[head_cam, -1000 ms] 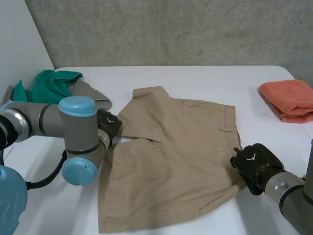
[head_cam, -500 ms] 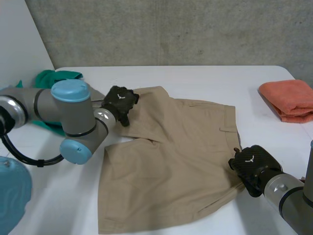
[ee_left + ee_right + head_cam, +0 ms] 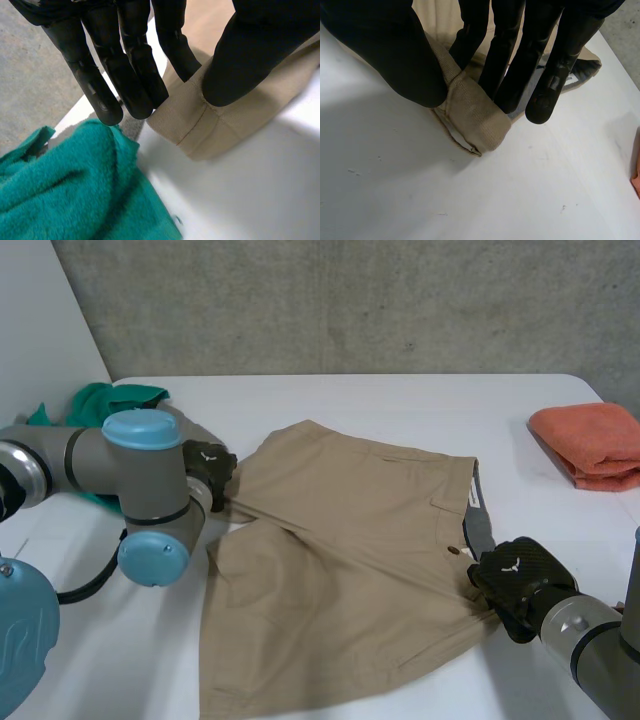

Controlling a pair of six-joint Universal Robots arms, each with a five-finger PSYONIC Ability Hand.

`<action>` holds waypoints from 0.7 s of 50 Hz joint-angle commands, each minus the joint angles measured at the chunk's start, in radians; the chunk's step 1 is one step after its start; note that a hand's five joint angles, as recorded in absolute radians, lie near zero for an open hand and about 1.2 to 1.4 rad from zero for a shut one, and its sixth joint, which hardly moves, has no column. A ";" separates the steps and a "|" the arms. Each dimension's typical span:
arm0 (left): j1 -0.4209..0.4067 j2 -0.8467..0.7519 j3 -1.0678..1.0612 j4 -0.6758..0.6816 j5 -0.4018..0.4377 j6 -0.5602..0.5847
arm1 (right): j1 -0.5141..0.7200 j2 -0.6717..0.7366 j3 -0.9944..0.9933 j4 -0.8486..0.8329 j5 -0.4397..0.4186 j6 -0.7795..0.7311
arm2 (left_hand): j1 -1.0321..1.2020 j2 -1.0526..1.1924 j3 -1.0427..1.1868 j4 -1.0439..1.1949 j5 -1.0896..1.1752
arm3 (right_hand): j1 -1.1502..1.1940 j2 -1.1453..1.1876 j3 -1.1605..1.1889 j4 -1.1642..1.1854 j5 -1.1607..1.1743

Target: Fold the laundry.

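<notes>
Left hand (image 3: 135, 75): you have it at the left edge of the shorts (image 3: 350, 560). Thumb and straight fingers are pressed together on the hem (image 3: 195, 145) of one leg, pinching it.
Right hand (image 3: 510, 60): you have it at the near right corner of the same garment. Its thumb opposes the fingers across a bunched corner of the waistband (image 3: 478, 515), so this too is a pinch.
Task's thing: the shorts lie on the white table (image 3: 400, 400) between your two hands. The legs point to the left and the waistband lies to the right.
Progress, done: the orange towel (image 3: 590, 440) at the far right lies in a flat folded stack, so count it as finished.
Progress, in hand: the shorts show loose creases and a partly turned-out waistband, but no completed fold. By these views, you are at the first fold.
Progress, left: the teal towel (image 3: 110, 405) and a grey cloth (image 3: 190, 428) sit in a heap at the far left and seem to await their turn.
Material, shorts: tan woven twill with stitched, doubled hems. The waistband has a grey inner lining.
Material, towels: thick, fuzzy terry pile, soft in outline.
Shape: the shorts are broadly rectangular, with a notch between the legs.
</notes>
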 commanded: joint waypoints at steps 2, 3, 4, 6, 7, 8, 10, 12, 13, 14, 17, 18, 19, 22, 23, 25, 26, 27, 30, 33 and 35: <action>-0.020 0.023 -0.063 0.003 0.009 -0.002 | 0.001 -0.002 0.003 0.000 0.000 0.002 | -0.422 -0.469 -0.461 -0.470 -0.419 | 0.427 0.225 0.219 0.209 0.240; -0.027 0.029 -0.067 0.003 0.009 -0.002 | 0.003 -0.002 0.003 -0.001 0.000 0.003 | -0.698 -0.745 -0.736 -0.745 -0.695 | 0.427 0.225 0.219 0.209 0.240; -0.031 0.039 -0.071 0.003 0.008 -0.003 | 0.001 -0.002 0.003 -0.001 0.000 0.003 | -0.724 -0.771 -0.762 -0.771 -0.721 | 0.427 0.225 0.219 0.209 0.240; -0.035 0.071 -0.078 0.003 0.008 -0.008 | 0.003 -0.002 0.004 -0.003 -0.003 0.015 | -0.727 -0.774 -0.765 -0.774 -0.724 | 0.427 0.225 0.219 0.209 0.240; -0.037 0.114 -0.093 0.005 0.006 -0.013 | 0.004 -0.002 0.003 -0.006 -0.005 0.023 | -0.727 -0.774 -0.765 -0.774 -0.724 | 0.427 0.225 0.219 0.209 0.240; -0.037 0.136 -0.104 0.005 0.006 -0.017 | 0.006 -0.002 0.003 -0.007 -0.006 0.031 | -0.727 -0.774 -0.765 -0.774 -0.724 | 0.427 0.225 0.219 0.209 0.240; -0.037 0.182 -0.130 0.005 0.006 -0.035 | 0.006 -0.002 0.000 -0.010 -0.009 0.054 | -0.724 -0.771 -0.762 -0.771 -0.721 | 0.427 0.225 0.219 0.209 0.240; -0.038 0.263 -0.182 0.003 0.009 -0.078 | 0.006 -0.002 -0.006 -0.010 -0.011 0.072 | -0.721 -0.768 -0.760 -0.768 -0.718 | 0.427 0.225 0.219 0.209 0.240; -0.040 0.289 -0.204 0.003 0.009 -0.094 | 0.006 -0.003 -0.009 -0.010 -0.011 0.090 | -0.718 -0.765 -0.757 -0.766 -0.715 | 0.427 0.225 0.219 0.209 0.240; -0.043 0.318 -0.228 0.002 0.011 -0.111 | 0.006 -0.003 -0.014 -0.010 -0.011 0.100 | -0.718 -0.765 -0.757 -0.766 -0.715 | 0.427 0.225 0.219 0.209 0.240; -0.055 0.432 -0.348 -0.003 0.017 -0.170 | 0.006 -0.003 -0.028 -0.009 -0.011 0.141 | -0.701 -0.748 -0.739 -0.748 -0.698 | 0.427 0.225 0.219 0.209 0.240; -0.063 0.461 -0.382 -0.004 0.020 -0.183 | 0.006 -0.003 -0.032 -0.009 -0.011 0.155 | -0.698 -0.745 -0.736 -0.745 -0.695 | 0.427 0.225 0.219 0.209 0.240; -0.083 0.516 -0.449 -0.007 0.029 -0.204 | 0.006 -0.003 -0.037 -0.009 -0.011 0.169 | -0.698 -0.745 -0.736 -0.745 -0.695 | 0.427 0.225 0.219 0.209 0.240; -0.119 0.591 -0.558 -0.007 0.051 -0.226 | 0.004 -0.003 -0.058 -0.009 -0.011 0.241 | -0.698 -0.745 -0.736 -0.745 -0.695 | 0.427 0.225 0.219 0.209 0.240; -0.144 0.634 -0.628 -0.009 0.063 -0.235 | 0.003 -0.003 -0.063 -0.009 -0.011 0.259 | -0.698 -0.745 -0.736 -0.745 -0.695 | 0.427 0.225 0.219 0.209 0.240; -0.170 0.670 -0.695 -0.015 0.075 -0.243 | 0.003 -0.003 -0.081 -0.009 -0.014 0.316 | -0.683 -0.730 -0.721 -0.730 -0.680 | 0.427 0.225 0.219 0.209 0.240; -0.182 0.687 -0.725 -0.017 0.078 -0.247 | 0.003 -0.003 -0.086 -0.009 -0.015 0.331 | -0.683 -0.730 -0.721 -0.730 -0.680 | 0.427 0.225 0.219 0.209 0.240; -0.204 0.716 -0.780 -0.024 0.080 -0.253 | 0.003 -0.003 -0.091 -0.009 -0.017 0.347 | -0.683 -0.730 -0.721 -0.730 -0.680 | 0.427 0.225 0.219 0.209 0.240; -0.234 0.748 -0.842 -0.041 0.078 -0.269 | 0.000 -0.002 -0.108 -0.010 -0.029 0.394 | -0.677 -0.724 -0.716 -0.724 -0.674 | 0.427 0.225 0.219 0.209 0.240; -0.256 0.768 -0.899 -0.069 0.077 -0.319 | -0.020 0.000 -0.114 -0.014 -0.038 0.413 | -0.651 -0.698 -0.689 -0.698 -0.648 | 0.427 0.225 0.219 0.209 0.240; -0.261 0.770 -0.922 -0.092 0.075 -0.374 | -0.032 0.000 -0.114 -0.018 -0.038 0.413 | -0.651 -0.698 -0.689 -0.698 -0.648 | 0.427 0.225 0.219 0.209 0.240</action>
